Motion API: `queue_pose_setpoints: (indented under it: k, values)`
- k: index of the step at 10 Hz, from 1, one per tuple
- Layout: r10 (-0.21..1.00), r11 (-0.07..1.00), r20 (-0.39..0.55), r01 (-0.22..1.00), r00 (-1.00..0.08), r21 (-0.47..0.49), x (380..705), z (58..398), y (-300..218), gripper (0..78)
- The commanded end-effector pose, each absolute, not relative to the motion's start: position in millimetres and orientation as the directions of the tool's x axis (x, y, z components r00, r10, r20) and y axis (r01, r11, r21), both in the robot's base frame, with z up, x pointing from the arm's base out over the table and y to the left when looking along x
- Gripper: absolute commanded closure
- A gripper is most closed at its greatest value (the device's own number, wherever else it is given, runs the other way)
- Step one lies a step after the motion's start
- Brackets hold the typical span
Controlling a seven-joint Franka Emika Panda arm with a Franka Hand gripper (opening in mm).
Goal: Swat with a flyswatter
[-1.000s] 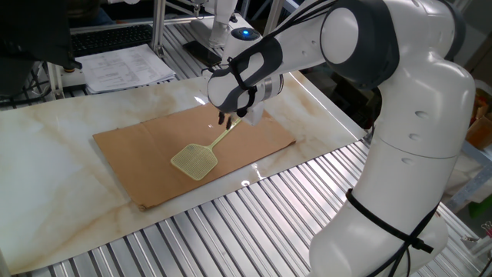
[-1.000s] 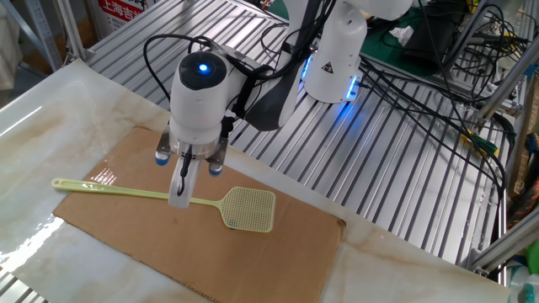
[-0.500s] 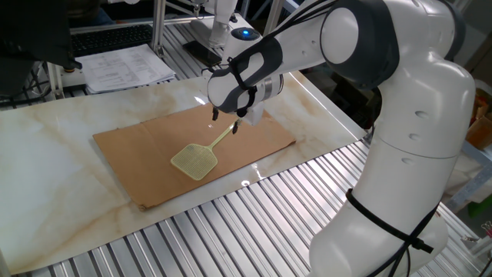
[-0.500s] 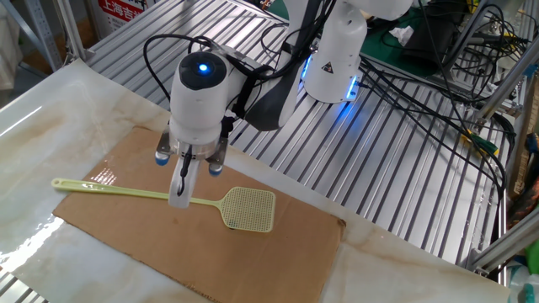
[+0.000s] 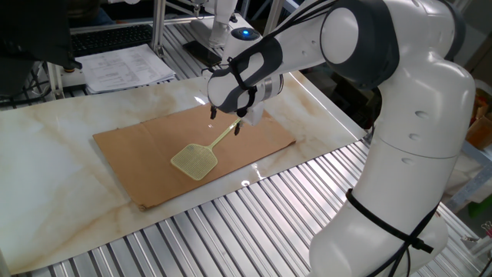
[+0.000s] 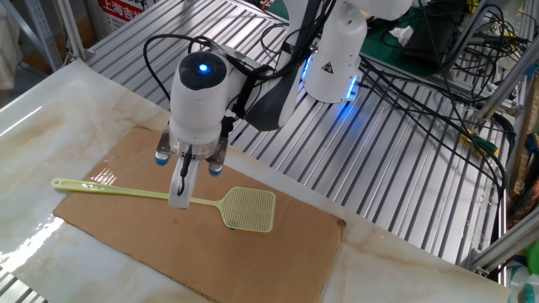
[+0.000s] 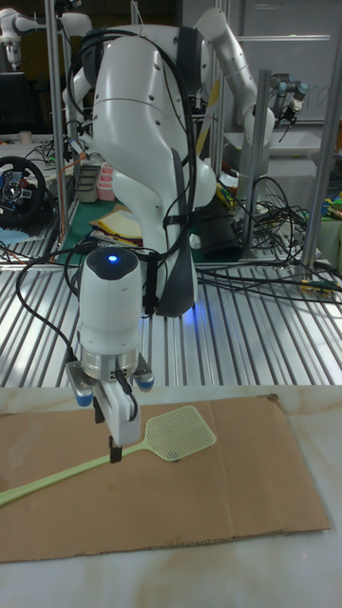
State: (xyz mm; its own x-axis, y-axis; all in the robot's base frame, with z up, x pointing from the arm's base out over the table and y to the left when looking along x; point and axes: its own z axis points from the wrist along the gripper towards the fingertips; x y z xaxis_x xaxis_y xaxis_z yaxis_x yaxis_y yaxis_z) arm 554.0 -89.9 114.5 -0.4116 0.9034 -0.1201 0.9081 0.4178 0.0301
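Note:
The pale yellow-green flyswatter (image 5: 194,160) lies flat on the brown cardboard sheet (image 5: 131,150), mesh head toward the near side. Its thin handle runs up and right under my gripper (image 5: 225,121). The gripper is open, its two dark fingertips standing either side of the handle just above the cardboard. In the other fixed view the flyswatter (image 6: 248,209) stretches left from its head, and the gripper (image 6: 179,197) hangs over mid-handle with no finger plainly showing. In the tall fixed view the gripper (image 7: 115,448) stands at the handle beside the flyswatter head (image 7: 179,431).
The cardboard (image 6: 126,244) rests on a white marbled board (image 5: 46,169) over a slatted metal table (image 5: 231,223). Papers (image 5: 127,65) lie at the back. Cables (image 6: 438,59) trail beside the arm's base (image 6: 333,59).
In the one fixed view the fingertips have spread apart from a near-closed stance at the handle. The flyswatter has not moved.

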Motion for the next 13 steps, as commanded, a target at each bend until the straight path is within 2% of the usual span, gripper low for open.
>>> queue_pose_setpoints:
  k: [1, 13]
  values:
    - [0.894, 0.441, -0.105, 0.897, -0.436, 0.03, 561, 117, -108, 0.1]
    - [0.846, 0.527, -0.112, 0.85, -0.521, 0.023, 605, 109, -199, 0.1]
